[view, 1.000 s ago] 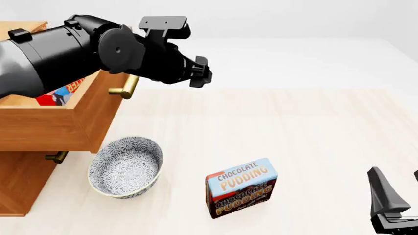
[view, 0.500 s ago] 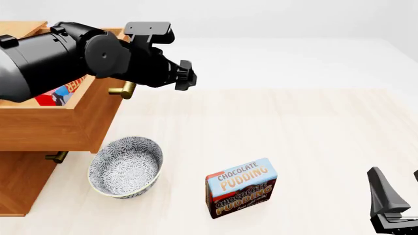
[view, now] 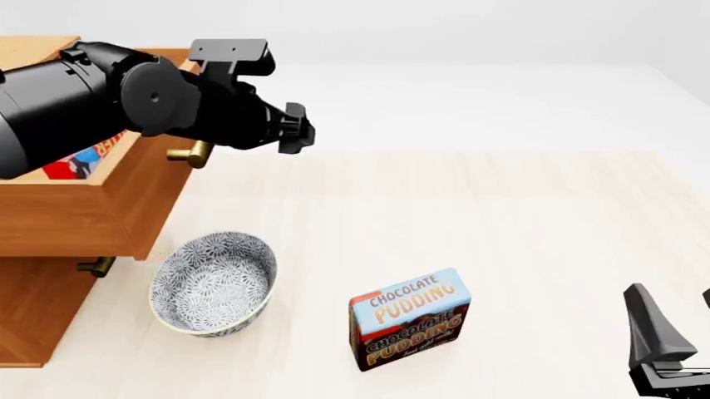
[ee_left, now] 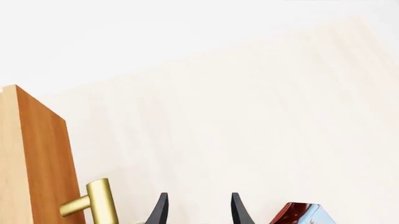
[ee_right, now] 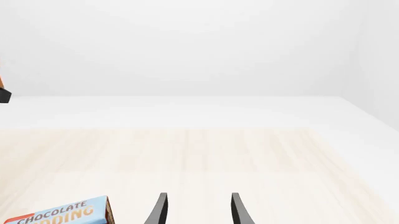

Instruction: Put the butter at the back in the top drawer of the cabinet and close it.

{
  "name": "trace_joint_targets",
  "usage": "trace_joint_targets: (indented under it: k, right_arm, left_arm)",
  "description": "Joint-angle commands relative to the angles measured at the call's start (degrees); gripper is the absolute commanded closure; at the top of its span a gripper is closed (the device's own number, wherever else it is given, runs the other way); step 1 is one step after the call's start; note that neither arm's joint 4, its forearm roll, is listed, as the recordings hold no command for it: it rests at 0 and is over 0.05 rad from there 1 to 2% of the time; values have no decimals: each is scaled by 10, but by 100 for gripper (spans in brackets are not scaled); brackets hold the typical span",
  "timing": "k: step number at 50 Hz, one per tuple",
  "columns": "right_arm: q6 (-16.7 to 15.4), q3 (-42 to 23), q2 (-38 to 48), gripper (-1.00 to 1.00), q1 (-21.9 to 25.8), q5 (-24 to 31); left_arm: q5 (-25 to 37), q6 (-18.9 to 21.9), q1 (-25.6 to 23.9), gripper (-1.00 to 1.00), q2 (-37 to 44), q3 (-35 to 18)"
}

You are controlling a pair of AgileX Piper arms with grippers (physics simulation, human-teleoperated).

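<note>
The cabinet (view: 33, 316) stands at the left edge, its top drawer (view: 122, 212) pulled partly out. Inside it lies the red butter (view: 76, 163), mostly hidden behind my left arm. That arm reaches over the drawer's front by the brass handle (view: 191, 154). My left gripper (view: 295, 133) points right, past the drawer, and is open and empty. The left wrist view shows the drawer front (ee_left: 34, 158), the handle (ee_left: 100, 203) and the open left gripper (ee_left: 199, 212). My right gripper (view: 666, 341) rests low at the front right; the right wrist view shows the gripper (ee_right: 199, 212) open and empty.
A patterned bowl (view: 213, 283) sits on the table just right of the cabinet. A Chocolate Pudding box (view: 411, 317) stands upright near the front middle, and is also the box (ee_right: 59, 215) in the right wrist view. A lower drawer's handle (view: 98, 266) pokes out under the open drawer.
My left arm has swung left, and the top drawer's front and handle have slid left into the cabinet with it. The right arm has not moved.
</note>
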Motion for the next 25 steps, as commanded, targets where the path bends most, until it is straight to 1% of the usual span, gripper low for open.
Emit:
trace_joint_targets:
  k: [1,8,16,25]
  right_arm:
    - [0,0,0,-100,0,0]
    - [0,0,0,-100,0,0]
    - [0,0,0,-100,0,0]
    - [0,0,0,-100,0,0]
  left_arm:
    - [-2,0,16,-100,-7,17]
    - [-3,5,33,-100,-20,32]
    - [4,2,43,-100,-27,32]
    - [0,4,68,-100,-51,58]
